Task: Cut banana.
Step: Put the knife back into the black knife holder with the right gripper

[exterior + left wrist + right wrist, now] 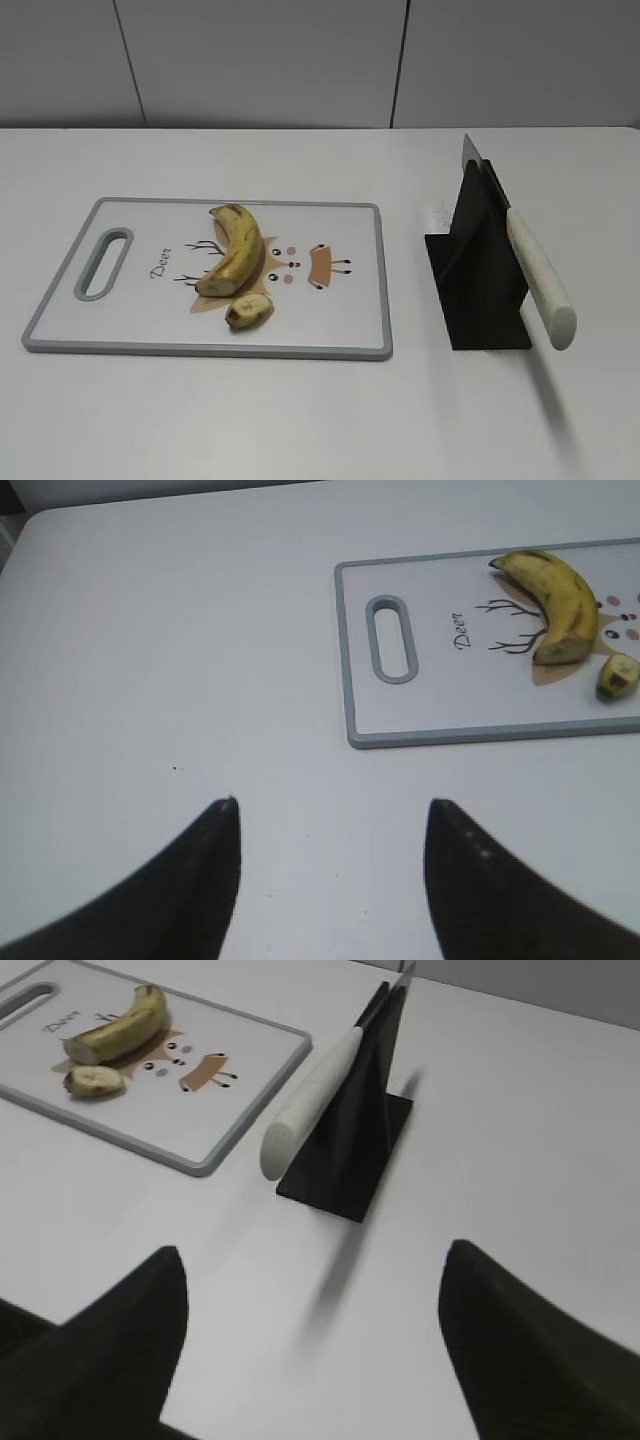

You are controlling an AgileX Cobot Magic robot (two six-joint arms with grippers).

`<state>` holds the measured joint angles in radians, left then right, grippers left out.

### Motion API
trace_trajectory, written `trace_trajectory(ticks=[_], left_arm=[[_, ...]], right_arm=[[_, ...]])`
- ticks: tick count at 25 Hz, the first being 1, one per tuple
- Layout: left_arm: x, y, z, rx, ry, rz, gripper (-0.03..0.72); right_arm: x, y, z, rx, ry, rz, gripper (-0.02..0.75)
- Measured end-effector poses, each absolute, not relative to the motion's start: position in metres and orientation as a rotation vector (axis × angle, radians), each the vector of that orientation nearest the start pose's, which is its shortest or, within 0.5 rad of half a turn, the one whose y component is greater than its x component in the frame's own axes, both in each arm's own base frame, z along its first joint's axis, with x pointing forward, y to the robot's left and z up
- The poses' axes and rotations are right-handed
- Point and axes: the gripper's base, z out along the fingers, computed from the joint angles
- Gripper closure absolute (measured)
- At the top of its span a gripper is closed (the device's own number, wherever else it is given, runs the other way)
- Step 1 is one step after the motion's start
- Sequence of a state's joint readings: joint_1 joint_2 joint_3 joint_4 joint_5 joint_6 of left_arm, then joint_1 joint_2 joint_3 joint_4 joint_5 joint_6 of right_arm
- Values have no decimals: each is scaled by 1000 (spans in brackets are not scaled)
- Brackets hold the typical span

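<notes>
A yellow banana (pixel 235 250) lies on the white cutting board (pixel 330 330), with a short cut-off piece (pixel 249 309) just in front of it. Both show in the left wrist view, banana (pixel 555 600) and piece (pixel 617 674), and in the right wrist view, banana (pixel 118 1028) and piece (pixel 94 1080). A knife with a white handle (pixel 540 278) rests in a black stand (pixel 480 290), handle toward the front; it also shows in the right wrist view (pixel 310 1095). My left gripper (pixel 332 815) is open and empty over bare table left of the board. My right gripper (pixel 315 1265) is open and empty in front of the stand.
The board has a grey rim with a handle slot (pixel 103 263) at its left end and a deer drawing under the banana. The table (pixel 300 420) is white; a grey panelled wall stands behind it. Neither arm shows in the exterior view.
</notes>
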<state>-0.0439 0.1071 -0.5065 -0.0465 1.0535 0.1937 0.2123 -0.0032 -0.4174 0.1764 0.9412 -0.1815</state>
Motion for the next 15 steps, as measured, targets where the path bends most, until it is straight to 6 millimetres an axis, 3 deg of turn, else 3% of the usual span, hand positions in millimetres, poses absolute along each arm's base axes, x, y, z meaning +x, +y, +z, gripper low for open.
trace_trajectory(ticks=[15], left_arm=[[11,-4,279,252,2122,31,122]], right_arm=[[7,14,265,-244,1979,155,148]])
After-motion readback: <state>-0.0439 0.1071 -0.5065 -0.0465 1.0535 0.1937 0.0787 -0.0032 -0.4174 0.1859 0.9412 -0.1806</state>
